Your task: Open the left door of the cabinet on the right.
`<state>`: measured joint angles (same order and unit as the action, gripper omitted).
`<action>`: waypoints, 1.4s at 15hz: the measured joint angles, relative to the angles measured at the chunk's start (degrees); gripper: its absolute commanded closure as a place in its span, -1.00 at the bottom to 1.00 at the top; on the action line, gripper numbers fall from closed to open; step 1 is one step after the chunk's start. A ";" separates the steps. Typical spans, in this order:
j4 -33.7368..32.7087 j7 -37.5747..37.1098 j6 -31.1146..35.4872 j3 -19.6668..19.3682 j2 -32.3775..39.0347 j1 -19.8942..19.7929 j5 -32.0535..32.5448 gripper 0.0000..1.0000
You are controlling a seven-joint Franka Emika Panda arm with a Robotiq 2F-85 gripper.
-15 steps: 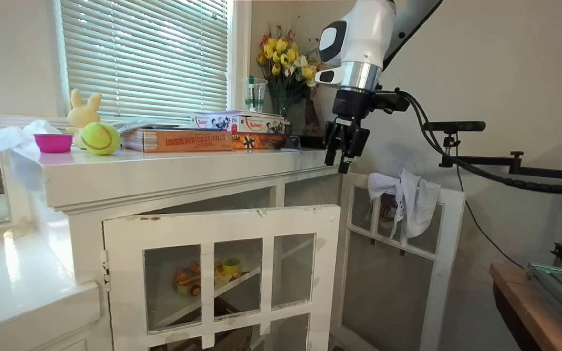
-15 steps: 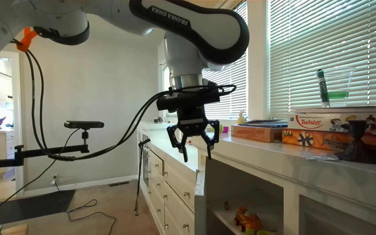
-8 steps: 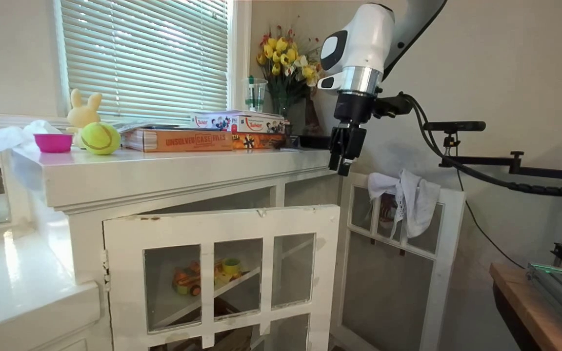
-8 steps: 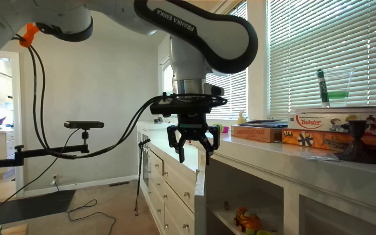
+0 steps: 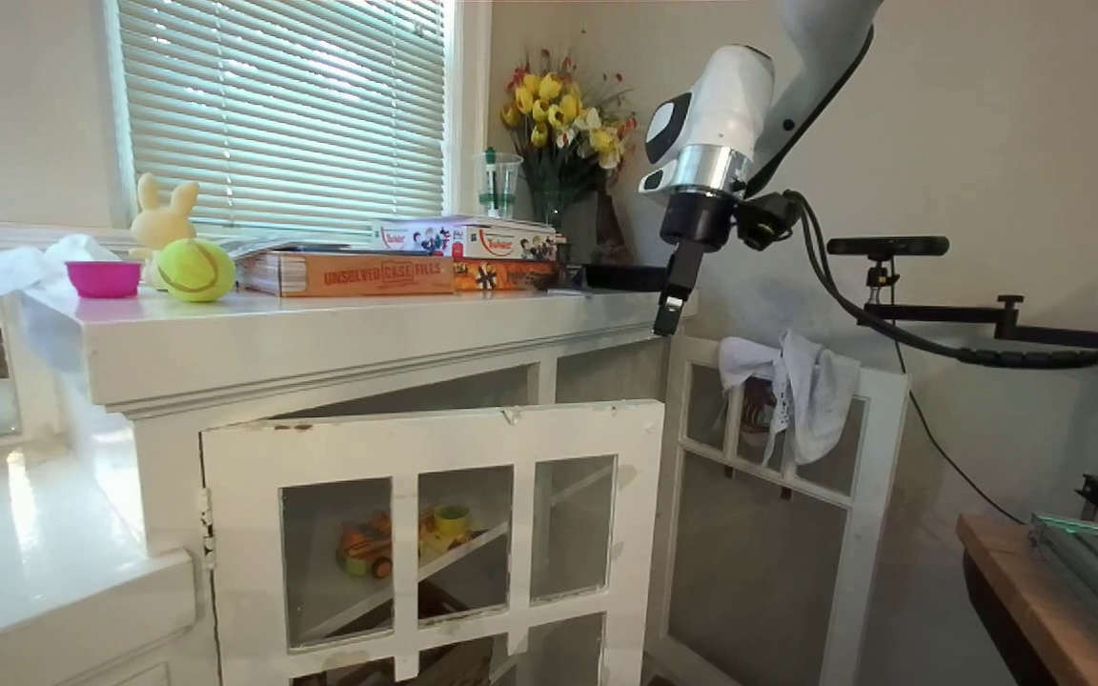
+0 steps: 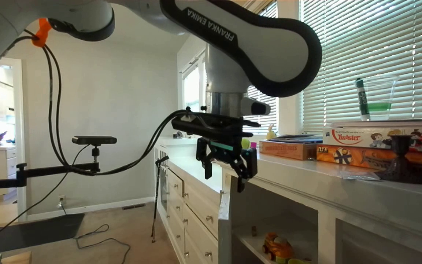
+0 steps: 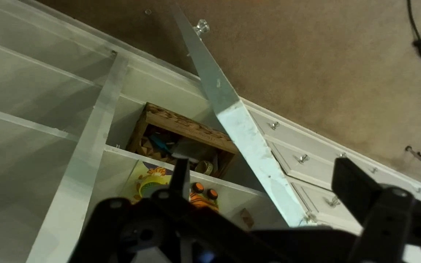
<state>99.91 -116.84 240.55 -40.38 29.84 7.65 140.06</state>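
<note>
Left door (image 5: 405, 548) of the glass-paned white cabinet (image 5: 358, 329): swung well out from its frame, hinged at its left edge, free end standing into the room. In the wrist view its chipped top edge runs below the pincer (image 6: 225, 181); clear knob (image 7: 202, 27) on the outer face. Space behind exposed: orange toy truck (image 6: 278, 246) inside, wooden box (image 7: 192, 128) lower down. Twin door (image 5: 869, 495), white cloth (image 5: 821, 405) hung at its top, is not this task's concern.

Pincer: fingers spread wide, nothing gripped. Poised over the door's top edge, one finger towards the cabinet's inside, the other towards the outer face. No contact made out; depth too uncertain to rule out a brush.

Step in hand, my reading: tail end of the opening. Door looks far enough out to count; what remains is probably backing off, or one more nudge for width.

Next move, if done: raise the pincer straight up so neither finger catches the edge, then draw away. If wider is wanted: lower the inside finger along the inner face, near the free end, and press outward slowly, on wood rather than glass.
</note>
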 measured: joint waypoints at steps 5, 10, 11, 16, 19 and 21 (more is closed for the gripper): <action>-1.25 -1.97 0.47 8.08 -0.01 -9.61 -5.18 -1.00; -1.28 -4.74 -1.71 13.21 0.34 -13.86 -6.70 -1.00; -1.27 -5.48 -2.66 13.75 0.56 -14.17 -6.86 -1.00; -1.28 -8.76 -7.46 15.33 1.91 -15.34 -9.94 -0.93; -1.28 -9.40 -9.02 16.08 2.88 -16.27 -13.05 -0.39; -1.30 -9.46 -9.59 16.42 3.64 -16.92 -14.67 -0.08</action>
<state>98.61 -126.30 230.96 -23.95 33.48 -9.27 125.39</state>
